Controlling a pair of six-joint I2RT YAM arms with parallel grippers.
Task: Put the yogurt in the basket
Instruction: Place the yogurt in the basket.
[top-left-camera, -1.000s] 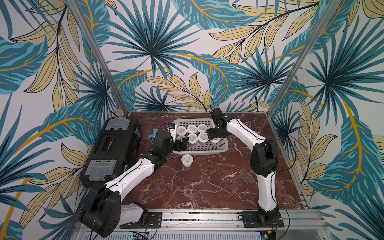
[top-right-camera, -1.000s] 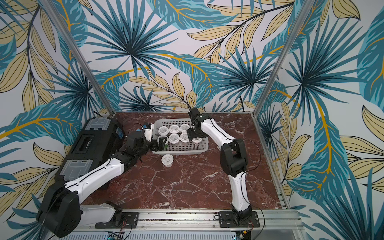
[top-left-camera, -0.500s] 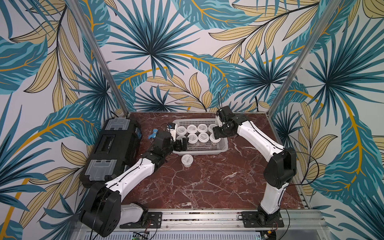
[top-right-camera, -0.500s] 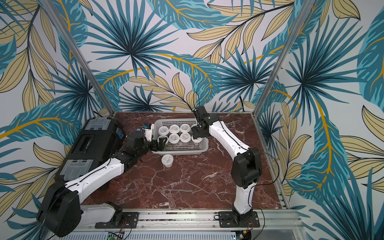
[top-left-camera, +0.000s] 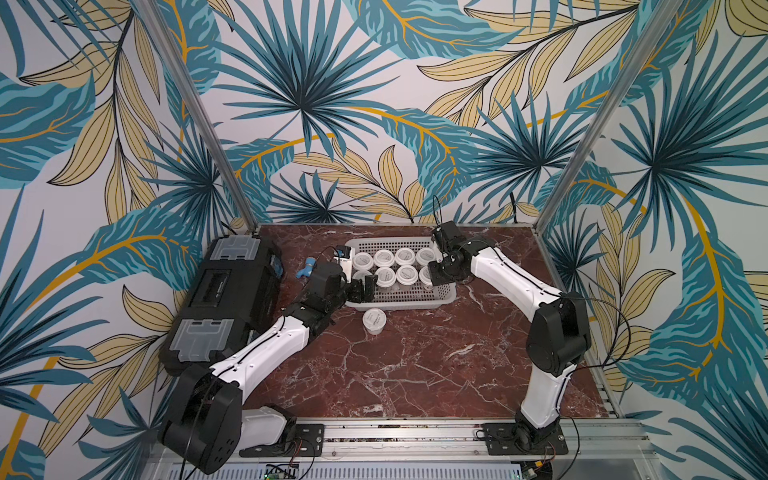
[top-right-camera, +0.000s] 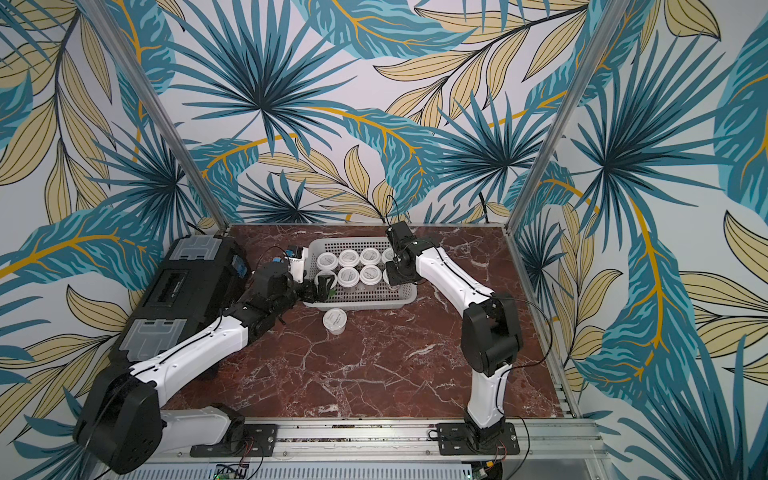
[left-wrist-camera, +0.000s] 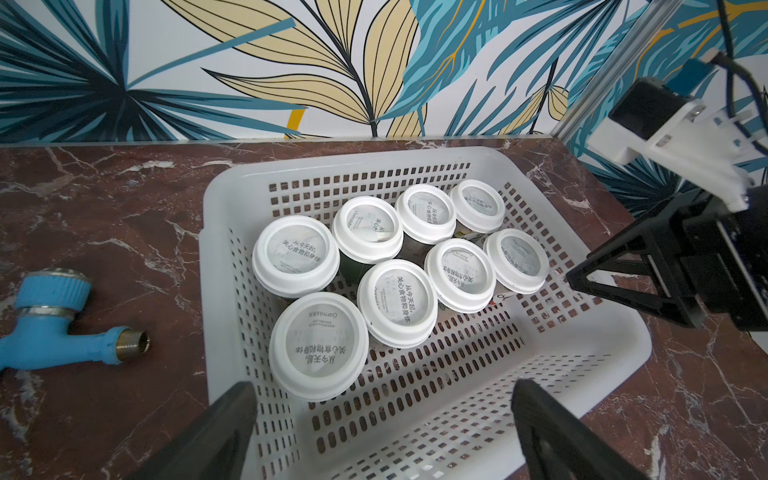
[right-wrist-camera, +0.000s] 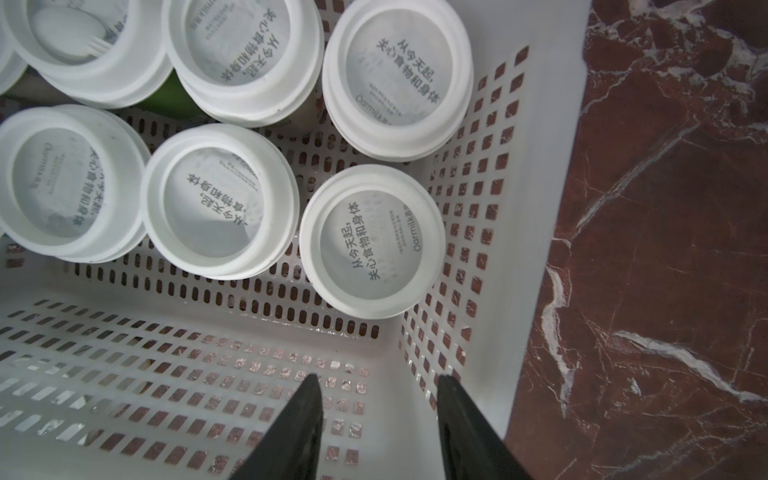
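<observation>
Yogurt cups, small and round with white lids printed in grey, now stand eight together in the pale grey-white perforated plastic basket, in two rows of four at the centre of the left wrist view. The ninth cup stands alone and upright on the red-brown marble table, just below the basket's near wall in both top views and apart from it. Over the last second my right arm has swung its elbow out toward the right edge of the frame. My right gripper has drawn back from the cups to the basket's bare right corner, and its jaws have come in from wide to a narrow gap with nothing between them. I take that as a cup set down and let go. My left gripper has not moved: it is spread wide and empty over the basket's near left corner. By my judgement one cup is left, and the left gripper sits closer to it. It stands in clear space, so only the basket's rim needs clearing.
</observation>
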